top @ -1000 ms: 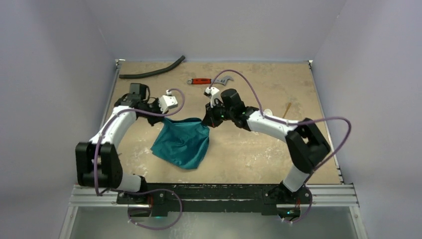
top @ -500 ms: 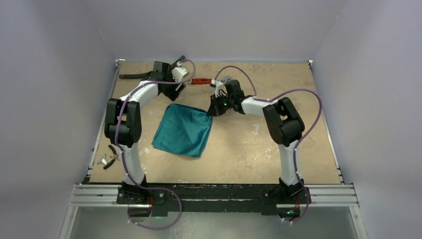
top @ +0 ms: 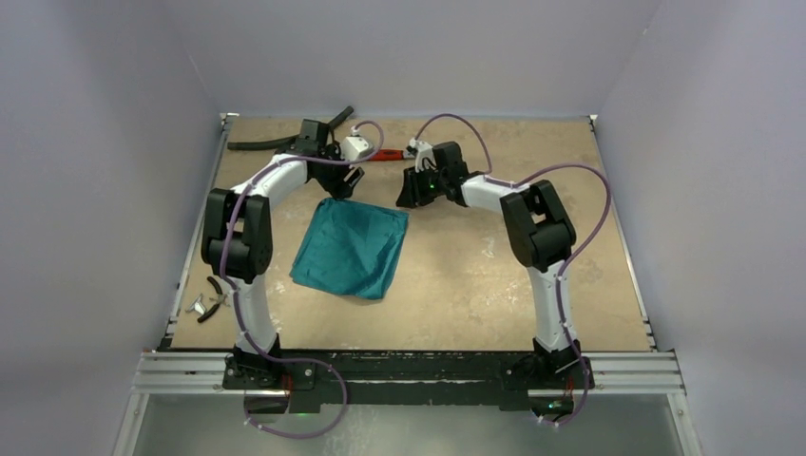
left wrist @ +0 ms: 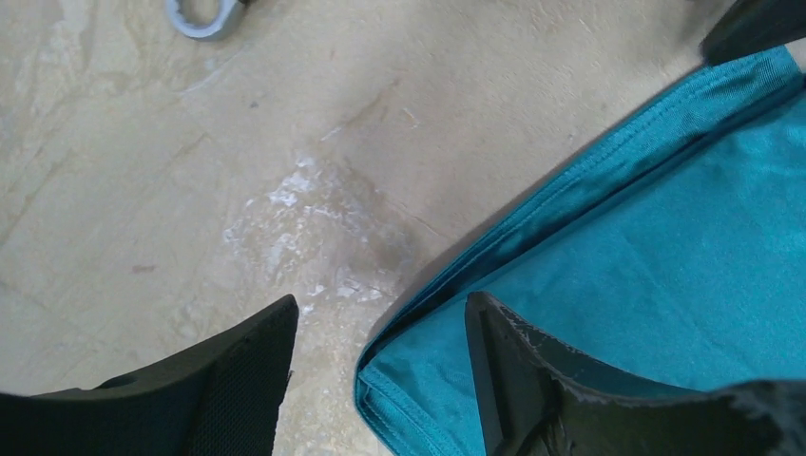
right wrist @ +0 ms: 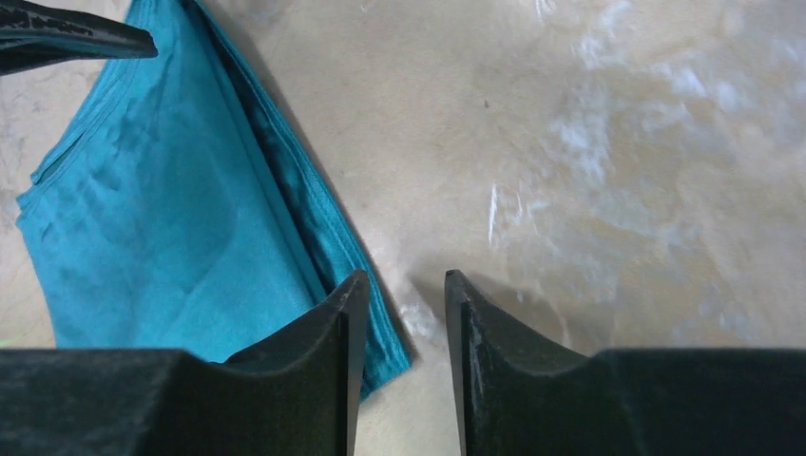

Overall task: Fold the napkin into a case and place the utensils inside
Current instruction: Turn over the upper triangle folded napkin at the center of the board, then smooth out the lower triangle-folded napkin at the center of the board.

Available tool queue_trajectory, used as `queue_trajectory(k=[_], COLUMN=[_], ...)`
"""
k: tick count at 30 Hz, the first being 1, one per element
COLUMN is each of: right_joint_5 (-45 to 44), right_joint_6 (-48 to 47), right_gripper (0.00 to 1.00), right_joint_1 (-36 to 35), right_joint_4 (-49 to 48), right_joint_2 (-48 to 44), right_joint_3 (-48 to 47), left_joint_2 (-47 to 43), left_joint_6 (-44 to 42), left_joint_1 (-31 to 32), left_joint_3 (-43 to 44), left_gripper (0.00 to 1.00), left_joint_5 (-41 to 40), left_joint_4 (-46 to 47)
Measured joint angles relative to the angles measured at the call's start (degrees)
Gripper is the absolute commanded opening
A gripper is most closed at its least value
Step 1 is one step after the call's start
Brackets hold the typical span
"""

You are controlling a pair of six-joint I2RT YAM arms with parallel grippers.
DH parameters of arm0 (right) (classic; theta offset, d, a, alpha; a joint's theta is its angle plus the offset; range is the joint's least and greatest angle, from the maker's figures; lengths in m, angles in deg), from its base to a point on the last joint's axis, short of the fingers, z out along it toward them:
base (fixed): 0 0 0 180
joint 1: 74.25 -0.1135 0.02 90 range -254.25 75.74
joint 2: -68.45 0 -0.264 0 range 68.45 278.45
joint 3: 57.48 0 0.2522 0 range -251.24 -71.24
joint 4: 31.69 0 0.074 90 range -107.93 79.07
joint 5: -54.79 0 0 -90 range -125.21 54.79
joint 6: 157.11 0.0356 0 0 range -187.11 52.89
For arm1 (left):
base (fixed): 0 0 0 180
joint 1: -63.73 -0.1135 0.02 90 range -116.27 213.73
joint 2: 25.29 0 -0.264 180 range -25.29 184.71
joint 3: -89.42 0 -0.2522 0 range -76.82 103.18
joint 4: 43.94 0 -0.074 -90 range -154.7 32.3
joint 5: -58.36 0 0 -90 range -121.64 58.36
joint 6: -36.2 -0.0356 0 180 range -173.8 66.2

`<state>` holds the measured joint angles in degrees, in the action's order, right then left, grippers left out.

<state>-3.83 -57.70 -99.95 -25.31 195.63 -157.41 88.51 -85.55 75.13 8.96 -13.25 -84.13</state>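
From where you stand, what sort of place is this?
Likely a robotics test bench: a black-and-white left arm and right arm bolted at the edge of a scuffed tan tabletop, plain pale walls boxing it in, a teal-green cloth laid out.

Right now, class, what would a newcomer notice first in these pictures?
The teal napkin lies folded flat left of the middle of the table. The left gripper and right gripper hang open by its two far corners. A red-handled wrench lies behind them at the far edge.
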Motion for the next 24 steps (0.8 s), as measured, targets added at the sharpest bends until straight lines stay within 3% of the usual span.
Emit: queue_trajectory(k=[3, 7, 11, 16, 24], right_joint_5=[-3.4, -5.4, -4.5, -0.2, 0.3], right_joint_6=[0.8, 4.5, 8.5, 15.0, 21.2], right_gripper=[0.18, 0.09, 0.05, 0.0, 0.0], right_joint_1=[0.0, -1.0, -5.2, -8.5, -4.1], right_joint_4=[-1.4, -7.0, -14.6, -22.8, -25.2], right_joint_2=[-4.3, -14.3, -18.0, -13.9, -5.0], right_joint_3=[4.9, 14.1, 17.9, 20.6, 20.8], left_joint_2=[0.0, 0.0, 0.0, 0.0, 0.0], left_joint_6=[-1.3, -2.4, -2.9, -3.9, -4.4], left_joint_1=[0.5, 0.6, 0.6, 0.6, 0.6], left_joint_3=[-0.7, -3.1, -4.3, -4.5, -5.9], left_gripper=[0.58, 0.57, 0.57, 0.56, 0.55], left_joint_5=[-0.2, -1.9, -2.9, -4.7, -8.9], left_joint_4=[-0.2, 0.9, 0.8, 1.7, 3.9])
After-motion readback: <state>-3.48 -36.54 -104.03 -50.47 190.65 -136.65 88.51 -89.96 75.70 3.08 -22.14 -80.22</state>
